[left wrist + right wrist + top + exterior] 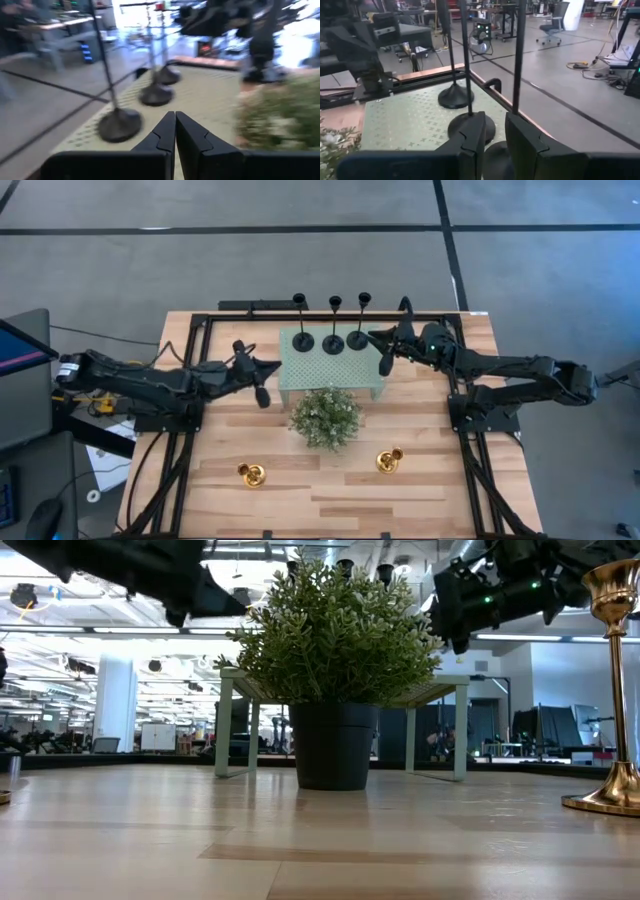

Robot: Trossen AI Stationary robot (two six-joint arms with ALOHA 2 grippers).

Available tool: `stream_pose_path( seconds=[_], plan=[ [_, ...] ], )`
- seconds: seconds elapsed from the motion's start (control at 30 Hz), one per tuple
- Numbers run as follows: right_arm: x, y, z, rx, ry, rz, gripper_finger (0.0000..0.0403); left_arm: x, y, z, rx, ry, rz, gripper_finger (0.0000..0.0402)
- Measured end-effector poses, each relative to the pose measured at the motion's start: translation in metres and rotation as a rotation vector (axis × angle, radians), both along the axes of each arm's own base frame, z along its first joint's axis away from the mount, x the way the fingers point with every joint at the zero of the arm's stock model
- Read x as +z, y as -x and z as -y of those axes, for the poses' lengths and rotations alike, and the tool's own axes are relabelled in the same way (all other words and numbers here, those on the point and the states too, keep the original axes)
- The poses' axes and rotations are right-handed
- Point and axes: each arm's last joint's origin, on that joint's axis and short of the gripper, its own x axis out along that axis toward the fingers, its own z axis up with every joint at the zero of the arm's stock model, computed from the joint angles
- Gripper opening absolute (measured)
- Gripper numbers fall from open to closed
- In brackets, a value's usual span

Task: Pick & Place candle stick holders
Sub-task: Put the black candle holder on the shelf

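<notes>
While the high view shows both gold holders (251,474) (no writing), the low view shows one; left gripper (175,131) fingers together, right gripper (495,131) fingers apart.

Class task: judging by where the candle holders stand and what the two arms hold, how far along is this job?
Looks done: three black disc-based candle stick holders stand on the pale green perforated stand. In hand: one of them; the right tool is closed on its stem, and the left tool is shut and empty. Left: two gold candle stick holders on the wooden table.

Light wooden slatted table (330,485): pale green perforated metal stand (330,373), potted bushy green plant (326,417), two shiny brass candle stick holders (252,475) (389,461).
</notes>
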Motion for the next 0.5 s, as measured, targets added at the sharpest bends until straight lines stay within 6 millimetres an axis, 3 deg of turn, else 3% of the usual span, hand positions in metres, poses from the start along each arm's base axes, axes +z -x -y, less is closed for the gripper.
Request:
stream_pose_path(
  seconds=[0.2, 0.5],
  plan=[
    [0.002, -0.001, -0.002, 0.012, 0.014, 0.013, 0.0065, -0.001, -0.015, 0.000, 0.061, -0.103, -0.002, 0.0011],
    [0.004, 0.000, 0.000, -0.013, 0.033, 0.034, 0.0065, 0.000, -0.017, 0.000, 0.063, -0.119, 0.011, 0.0011]
  ],
)
